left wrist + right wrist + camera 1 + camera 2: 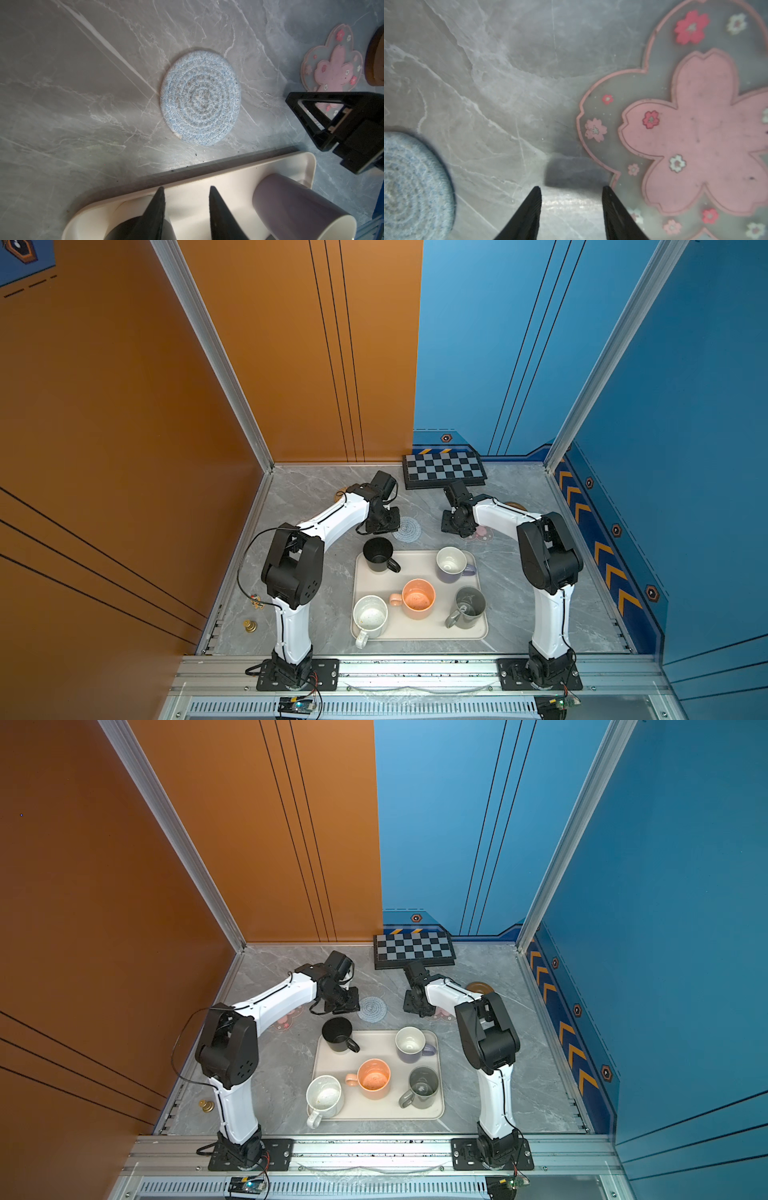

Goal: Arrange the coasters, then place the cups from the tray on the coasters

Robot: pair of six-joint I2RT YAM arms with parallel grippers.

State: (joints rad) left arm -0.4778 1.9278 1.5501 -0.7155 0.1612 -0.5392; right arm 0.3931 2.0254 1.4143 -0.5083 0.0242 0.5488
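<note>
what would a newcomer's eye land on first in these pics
A cream tray holding five mugs sits front and centre. At its far side both grippers hover with open, empty jaws, the left gripper near a blue knitted coaster, the right gripper at the edge of a pink flower coaster. A checkered board sits at the back.

Both arms alike: left arm and right arm have glossy white link shells and black rounded joint housings, the elbow cover drilled with small holes. Thin black cable loops off the left elbow. Black base plates, silver screws at corners. Left gripper: matte black fingers tapering to points.
</note>
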